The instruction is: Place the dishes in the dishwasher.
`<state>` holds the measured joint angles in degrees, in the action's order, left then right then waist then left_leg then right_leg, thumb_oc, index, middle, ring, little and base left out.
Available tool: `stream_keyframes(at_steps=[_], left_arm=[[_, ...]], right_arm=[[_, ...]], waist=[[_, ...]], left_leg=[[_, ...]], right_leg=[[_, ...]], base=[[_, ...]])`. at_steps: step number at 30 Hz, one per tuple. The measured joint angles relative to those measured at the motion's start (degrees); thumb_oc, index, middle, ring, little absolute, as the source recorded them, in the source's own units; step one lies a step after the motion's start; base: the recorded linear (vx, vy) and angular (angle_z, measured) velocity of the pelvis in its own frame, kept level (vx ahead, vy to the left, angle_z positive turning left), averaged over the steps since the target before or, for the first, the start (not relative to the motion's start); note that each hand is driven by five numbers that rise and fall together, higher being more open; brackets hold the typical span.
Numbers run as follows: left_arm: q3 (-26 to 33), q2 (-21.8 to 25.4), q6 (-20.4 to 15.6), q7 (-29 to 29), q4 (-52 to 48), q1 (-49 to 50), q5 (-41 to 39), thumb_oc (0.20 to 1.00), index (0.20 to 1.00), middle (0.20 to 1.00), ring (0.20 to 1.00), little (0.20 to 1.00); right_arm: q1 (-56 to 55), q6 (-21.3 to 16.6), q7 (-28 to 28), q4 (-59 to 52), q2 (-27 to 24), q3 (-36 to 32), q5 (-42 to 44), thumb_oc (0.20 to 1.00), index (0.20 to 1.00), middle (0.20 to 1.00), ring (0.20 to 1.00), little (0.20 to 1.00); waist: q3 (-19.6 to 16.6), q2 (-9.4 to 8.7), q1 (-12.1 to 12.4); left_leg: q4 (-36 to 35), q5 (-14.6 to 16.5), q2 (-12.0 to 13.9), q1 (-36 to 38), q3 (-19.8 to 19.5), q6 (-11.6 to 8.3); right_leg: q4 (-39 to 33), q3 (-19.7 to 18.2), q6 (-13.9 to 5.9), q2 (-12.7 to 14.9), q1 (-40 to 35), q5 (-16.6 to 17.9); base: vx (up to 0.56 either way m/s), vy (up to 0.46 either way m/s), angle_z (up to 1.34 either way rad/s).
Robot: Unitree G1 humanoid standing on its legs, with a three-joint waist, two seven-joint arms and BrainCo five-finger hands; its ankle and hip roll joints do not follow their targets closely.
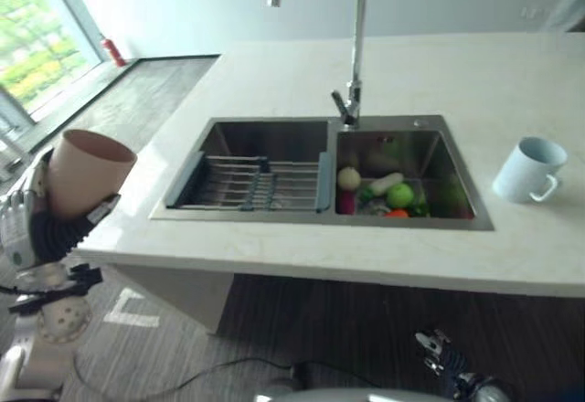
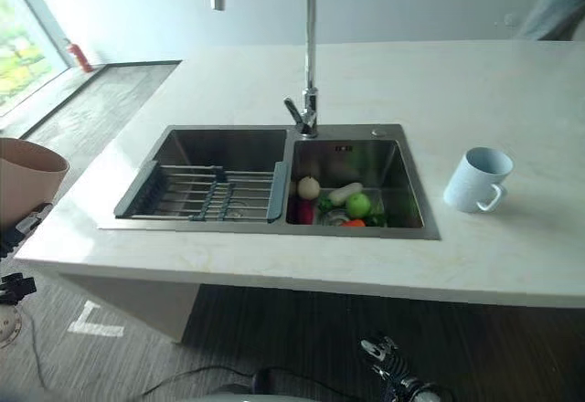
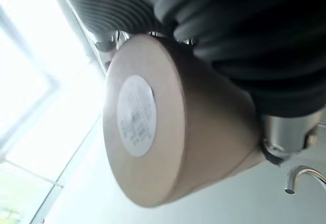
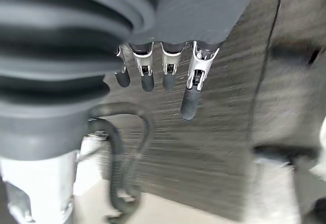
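- Right hand [image 2: 395, 367] sits lowest and nearest, below the counter's front edge, above the dark striped floor [image 1: 366, 320]. Its own wrist view shows the fingers [image 4: 190, 99] hanging straight and relaxed, nothing in them.
- Left hand [image 1: 27, 224] is out past the counter's left end, clasped on a tan cup [image 1: 84, 169]. Cup is roughly upright in the head views, mouth up and tilted slightly; its lower part is hidden in the hand's dark cover.
- Left wrist view: cup's base [image 3: 135, 117] faces the camera, with a round white sticker in the middle. Dark ribbed cover lies against the cup's side; fingers are mostly hidden behind the cup, so the exact wrap cannot be made out.
- Counter [image 1: 439, 82] is pale stone with a double steel sink [image 1: 274, 132] set into it.
- Left basin holds a grey-framed wire rack [image 1: 260, 183] spanning it.
- Right basin holds mixed produce: a pale round item [image 1: 348, 178], a green round item [image 1: 399, 195], a whitish long piece [image 1: 385, 184], plus red and orange bits too small to identify.
- Tall curved tap [image 1: 355, 46] stands behind the divider between the basins.
- Light blue mug [image 1: 530, 170] stands upright on the counter, right of the sink, well apart from it, handle toward the front.
- Red fire extinguisher [image 1: 113, 52] stands against the far wall by the window.
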<state>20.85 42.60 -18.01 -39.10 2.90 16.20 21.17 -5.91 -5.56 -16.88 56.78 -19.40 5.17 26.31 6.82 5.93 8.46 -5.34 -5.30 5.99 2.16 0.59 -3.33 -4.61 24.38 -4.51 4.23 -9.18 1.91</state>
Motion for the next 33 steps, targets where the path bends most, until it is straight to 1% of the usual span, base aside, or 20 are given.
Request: stream_keyframes(at_steps=[2, 3, 4, 5, 7, 9, 10, 13, 15, 16, 17, 19, 20, 24, 25, 26, 27, 29, 31, 33], left_arm=[[0.0, -0.6, -0.5, -0.2, 1.9, -0.6, -1.2, 0.200, 0.200, 0.200, 0.200, 0.200], [0.1, -1.0, -0.8, -0.1, 2.2, -2.3, -2.6, 0.200, 0.200, 0.200, 0.200, 0.200], [-0.1, -1.1, -1.5, 0.2, 2.9, -2.8, -2.9, 0.200, 0.200, 0.200, 0.200, 0.200], [-0.7, -1.0, -2.9, 1.1, 4.2, -5.1, -3.3, 0.200, 0.200, 0.200, 0.200, 0.200], [-0.7, -2.4, -5.1, 1.2, 3.8, -6.5, -4.5, 0.200, 0.200, 0.200, 0.200, 0.200], [-1.2, -2.8, -7.2, 1.4, 1.7, -6.5, -4.5, 0.200, 0.200, 0.200, 0.200, 0.200], [-2.6, -2.9, -7.7, 1.7, 1.0, -7.4, -4.5, 0.200, 0.200, 0.200, 0.200, 0.200], [-6.8, -3.9, -8.6, 2.9, 0.0, -9.2, -4.1, 0.200, 0.200, 0.200, 0.200, 0.200], [-10.2, -4.8, -8.1, 4.8, 0.1, -15.4, -3.8, 0.200, 0.200, 0.200, 0.200, 0.200], [-9.7, -4.2, -8.2, 4.9, -1.1, -15.7, -3.8, 0.200, 0.200, 0.200, 0.200, 0.200], [-9.0, -2.2, -8.1, 5.2, -1.1, -16.5, -4.4, 0.200, 0.200, 0.200, 0.200, 0.200], [-9.8, -1.3, -7.6, 7.5, -1.0, -16.7, -4.3, 0.200, 0.200, 0.200, 0.200, 0.200], [-8.9, -1.7, -7.7, 9.5, -2.5, -14.5, -4.4, 0.200, 0.200, 0.200, 0.200, 0.200], [-9.6, -1.7, -8.4, 10.5, -5.3, -12.6, -4.8, 0.200, 0.200, 0.200, 0.200, 0.200], [-12.6, -2.2, -7.3, 10.2, -4.1, -16.3, -3.2, 0.200, 0.200, 0.200, 0.200, 0.200], [-14.6, -1.9, -7.4, 10.1, -4.8, -17.5, -1.8, 0.200, 0.200, 0.200, 0.200, 0.200], [-14.9, -1.3, -7.3, 9.7, -4.7, -18.3, -0.8, 0.200, 0.200, 0.200, 0.200, 0.200], [-19.2, -1.1, -6.8, 8.9, -1.3, -23.0, 0.6, 0.200, 0.200, 0.200, 0.200, 0.200], [-20.3, -0.1, -6.4, 8.1, -0.3, -23.3, 1.5, 0.200, 0.200, 0.200, 0.200, 0.200], [-20.0, 0.2, -6.6, 7.7, -0.3, -22.6, 1.5, 0.200, 0.200, 0.200, 0.200, 0.200]], right_arm=[[0.8, 0.1, 0.1, 4.3, -2.0, 0.2, -0.6, 1.000, 1.000, 1.000, 1.000, 1.000], [0.6, 0.2, 0.4, 5.8, -1.4, 1.0, -1.1, 1.000, 1.000, 1.000, 1.000, 1.000], [0.3, 0.2, 0.6, 5.3, -0.7, 1.2, -1.4, 1.000, 1.000, 1.000, 1.000, 1.000], [-0.7, 0.1, 1.4, 3.3, 0.0, 1.1, -1.3, 1.000, 1.000, 1.000, 1.000, 1.000], [-1.3, 0.0, 1.9, 2.4, 0.2, 0.9, -0.6, 1.000, 1.000, 1.000, 1.000, 1.000], [-1.3, -0.3, 2.5, 1.0, 0.3, 0.3, -0.1, 1.000, 1.000, 1.000, 1.000, 1.000], [-1.8, -0.5, 2.9, 0.3, 0.8, -1.8, 0.8, 1.000, 1.000, 1.000, 1.000, 1.000], [-3.0, -0.5, 2.9, -0.1, -1.3, -9.0, 1.4, 1.000, 1.000, 1.000, 1.000, 1.000], [-5.1, -1.3, 3.0, 0.2, -3.3, -11.9, 1.8, 1.000, 1.000, 1.000, 1.000, 1.000], [-4.4, -1.2, 3.1, 1.1, -3.1, -10.9, 1.7, 1.000, 1.000, 1.000, 1.000, 1.000], [-1.9, -1.2, 3.3, 1.3, -1.2, -8.4, 1.1, 1.000, 1.000, 1.000, 1.000, 1.000], [2.9, -1.7, 3.6, 1.0, 1.3, -6.9, -0.5, 1.000, 1.000, 1.000, 1.000, 1.000], [4.1, -2.5, 5.3, 0.9, 2.5, -8.0, -2.3, 1.000, 1.000, 1.000, 1.000, 1.000], [4.6, -1.9, 7.3, -0.9, 1.8, -4.8, -3.7, 1.000, 1.000, 1.000, 1.000, 1.000], [3.8, -0.5, 6.1, -3.8, 2.9, -3.9, -3.6, 1.000, 1.000, 1.000, 1.000, 1.000], [1.8, -0.1, 5.8, -3.2, 3.7, -3.4, -3.5, 1.000, 1.000, 1.000, 1.000, 1.000], [1.4, 0.3, 5.2, -2.9, 5.1, -3.5, -3.0, 1.000, 1.000, 1.000, 1.000, 1.000], [-0.9, 0.3, 4.5, -2.2, 6.0, -3.2, -2.4, 1.000, 1.000, 1.000, 1.000, 1.000], [-1.0, 0.3, 3.8, -0.5, 4.8, -3.7, -2.1, 1.000, 1.000, 1.000, 1.000, 1.000], [-0.7, 0.3, 3.5, 1.8, 3.8, -3.8, -1.3, 1.000, 1.000, 1.000, 1.000, 1.000]], waist=[[0.2, 2.26, 1.0], [0.9, 1.31, 1.5], [1.3, -1.08, 1.9], [2.6, -4.41, 0.3], [2.4, -6.15, -1.0], [2.4, -6.36, -2.9], [2.5, -6.40, -3.6], [3.4, -3.10, -5.2], [4.2, -0.73, -8.0], [4.0, 0.99, -7.6], [4.6, 0.21, -6.1], [5.4, -1.54, -6.0], [5.3, -2.66, -4.8], [5.3, -1.63, -1.6], [5.7, -1.96, -2.8], [5.5, -2.08, -3.8], [5.7, -2.81, -3.9], [5.4, -3.30, -7.0], [5.0, -4.22, -7.3], [4.7, -4.24, -6.7]], left_leg=[[1.9, -0.5, 1.0, -3.1, -3.9, -0.99], [1.9, 2.6, 1.8, -4.4, -3.1, -1.64], [5.1, 4.8, 0.5, -5.5, 3.6, 0.75], [11.5, 4.7, -2.0, -7.1, 16.1, 0.92], [21.0, 7.2, -3.1, -6.4, 26.2, 3.86], [25.7, 10.3, -2.3, -3.7, 29.6, 4.06], [29.1, 12.4, 0.0, -1.6, 31.7, 1.67], [17.3, 8.3, -0.5, 7.2, 30.1, -1.36], [7.2, 4.9, -6.5, 8.6, 29.5, 4.83], [2.9, 5.3, -6.8, 9.4, 28.2, 6.02], [0.5, 5.9, -7.7, 9.5, 26.5, 6.67], [0.5, 7.0, -8.9, 7.9, 24.6, 7.20], [2.0, 9.8, -10.1, 8.8, 23.0, 8.26], [3.3, 12.0, -9.9, 8.5, 21.0, 9.48], [5.7, 13.1, -10.2, 7.6, 13.6, 9.40], [6.2, 12.8, -10.1, 7.7, 10.7, 9.75], [6.9, 12.1, -9.9, 7.2, 7.4, 10.65], [7.1, 10.1, -9.5, 5.3, -2.6, 9.64], [5.4, 8.6, -11.9, 5.0, -8.5, 9.67], [5.2, 8.7, -13.2, 5.3, -10.0, 9.56]], right_leg=[[4.8, -0.5, 1.38, -2.2, 1.8, -3.6], [6.6, 0.5, 4.34, -2.0, 3.1, -6.0], [6.5, 3.6, 5.88, 0.7, 3.1, -5.1], [4.9, 9.0, 5.26, 4.2, 0.8, -4.7], [4.6, 15.3, 4.52, 7.1, -0.7, -4.7], [5.5, 20.3, 4.32, 7.8, -0.9, -5.5], [6.7, 24.4, 2.97, 8.4, -1.3, -4.7], [13.6, 21.4, 3.14, 12.8, 1.1, -5.0], [28.3, 21.9, 2.78, 21.5, 5.6, -6.1], [32.5, 20.0, 0.21, 20.5, 9.1, -9.0], [34.5, 18.6, -0.21, 18.4, 13.7, -11.3], [34.9, 18.4, 2.38, 14.3, 19.4, -11.3], [30.2, 18.0, 6.72, 12.3, 18.6, -8.6], [26.3, 18.7, 6.08, 11.3, 15.2, -7.0], [32.7, 13.7, 4.85, 13.9, 15.3, -6.7], [34.3, 4.8, -0.40, 12.5, 17.0, -9.8], [32.1, -4.6, -2.76, 8.2, 17.6, -11.8], [25.9, -20.7, -0.84, -2.9, 17.4, -13.3], [17.3, -22.7, 1.23, -4.6, 16.7, -10.1], [11.4, -22.1, 2.89, -3.8, 13.8, -1.0]], base=[[-0.32, -0.202, 1.15], [-0.37, -0.126, 1.51], [-0.48, -0.060, 2.01], [-0.27, -0.009, 1.70], [-0.25, -0.016, 1.77], [-0.26, 0.028, 1.60], [-0.27, 0.184, 1.74], [-0.31, 0.395, 1.42], [-0.19, 0.284, 1.95], [-0.12, 0.211, 1.25], [-0.08, 0.143, 0.83], [-0.16, 0.306, 1.06], [-0.19, 0.406, 0.88], [-0.06, 0.114, 0.64], [0.07, -0.186, 1.56], [0.01, -0.171, 2.07], [0.03, -0.190, 1.85], [0.02, -0.118, 2.53], [0.04, -0.103, 1.90], [0.03, -0.136, 0.85]])
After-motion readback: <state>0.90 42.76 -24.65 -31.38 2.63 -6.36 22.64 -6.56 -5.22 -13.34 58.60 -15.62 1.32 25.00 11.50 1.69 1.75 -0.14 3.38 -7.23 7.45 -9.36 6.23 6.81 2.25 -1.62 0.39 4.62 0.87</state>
